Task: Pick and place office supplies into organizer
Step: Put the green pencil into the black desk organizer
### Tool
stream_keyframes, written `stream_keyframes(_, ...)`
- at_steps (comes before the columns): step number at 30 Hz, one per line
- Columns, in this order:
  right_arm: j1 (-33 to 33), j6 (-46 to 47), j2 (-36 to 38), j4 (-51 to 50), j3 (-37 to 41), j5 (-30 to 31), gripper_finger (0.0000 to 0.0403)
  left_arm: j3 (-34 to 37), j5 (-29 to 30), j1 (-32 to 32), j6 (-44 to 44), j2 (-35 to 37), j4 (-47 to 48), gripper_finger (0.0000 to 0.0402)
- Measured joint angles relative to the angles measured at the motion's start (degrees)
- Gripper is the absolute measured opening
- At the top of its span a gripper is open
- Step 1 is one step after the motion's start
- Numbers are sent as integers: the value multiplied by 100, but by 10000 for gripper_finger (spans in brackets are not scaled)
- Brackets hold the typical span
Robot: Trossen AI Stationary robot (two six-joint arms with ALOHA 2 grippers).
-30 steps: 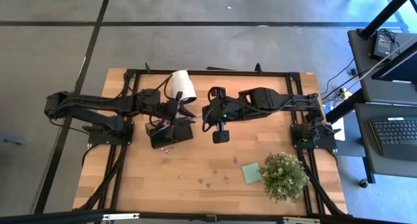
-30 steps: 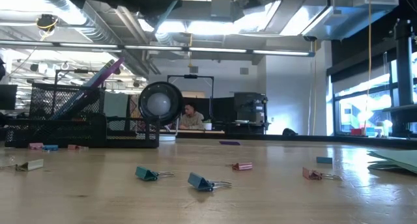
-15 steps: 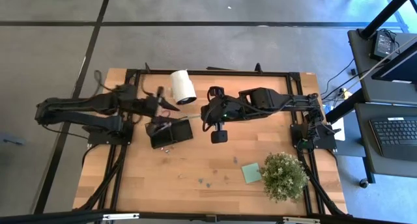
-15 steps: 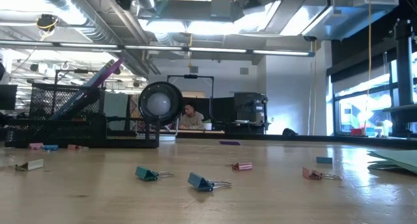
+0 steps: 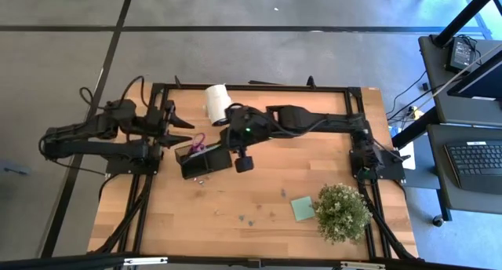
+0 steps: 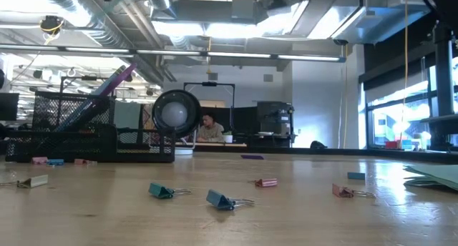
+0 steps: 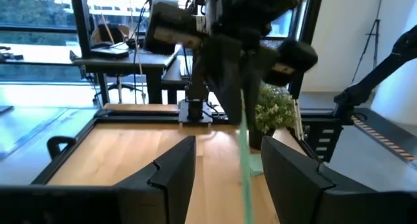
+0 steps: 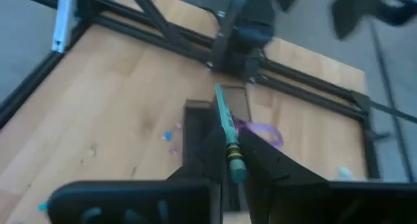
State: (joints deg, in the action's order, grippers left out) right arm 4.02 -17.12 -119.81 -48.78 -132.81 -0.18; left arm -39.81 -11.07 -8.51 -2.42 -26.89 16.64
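Observation:
The black organizer (image 5: pixel 205 160) sits on the table's left half, and purple-handled scissors (image 5: pixel 196 141) stick up out of it (image 6: pixel 107 85). My right gripper (image 8: pixel 233 160) hovers over the organizer's right end (image 5: pixel 234 144), shut on a pale green pencil (image 8: pixel 225 123). Over the table's left part, my left gripper (image 5: pixel 179 118) is open and touches nothing. A light green sticky-note pad (image 5: pixel 303 208) and small clips (image 5: pixel 247 219) lie on the table's near half. My right gripper pinches the pale green pencil between its two fingers (image 8: pixel 210 152), near the dark band (image 8: pixel 233 152) at the pencil's upper end. The fingers come from the right, slanting down to the left. The pencil slants out to the left from them (image 7: pixel 244 152), its lower end (image 8: pixel 218 88) over the organizer.
A white roll (image 5: pixel 219 103) lies just beyond the organizer, toward the far edge. A bushy potted plant (image 5: pixel 342 212) stands at the near right, beside the sticky-note pad. More clips (image 6: pixel 223 200) are scattered over the near middle of the table.
My left gripper has drawn back from the organizer toward the table's left edge. My right gripper, carrying the pencil, has moved left from the table's middle to the organizer's right end.

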Motion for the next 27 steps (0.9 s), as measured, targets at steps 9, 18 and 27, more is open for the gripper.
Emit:
stream_keyframes(9,-463,-464,-605,931,2,-534,29,0,454,0,0,79,581,161)
stream_keyframes(18,-768,-526,-830,1118,-4,-1099,29,0,459,0,-39,78,934,159)
stream_keyframes(27,-794,-579,-1130,1175,-4,-1207,30,2,609,0,-42,71,1078,156)
